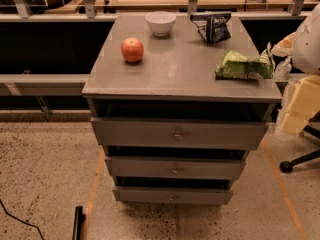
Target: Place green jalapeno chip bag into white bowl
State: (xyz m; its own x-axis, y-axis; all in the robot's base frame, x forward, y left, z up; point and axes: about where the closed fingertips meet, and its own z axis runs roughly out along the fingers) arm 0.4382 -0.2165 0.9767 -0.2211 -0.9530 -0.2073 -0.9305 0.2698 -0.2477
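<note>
The green jalapeno chip bag [242, 65] lies flat near the right front edge of the grey cabinet top [180, 69]. The white bowl [160, 23] stands upright at the far edge, about the middle, and looks empty. My arm [307, 44] comes in from the right edge of the view. My gripper [278, 63] is at the right end of the green bag, well above the cabinet top, partly beyond the cabinet's edge. The bowl is far from the gripper, to the back left.
A red apple [132, 50] sits at the left of the top. A dark blue-black snack bag [212, 26] lies at the back right beside the bowl. Three drawers [177, 134] stick out below. An office chair base [300, 161] is at the right.
</note>
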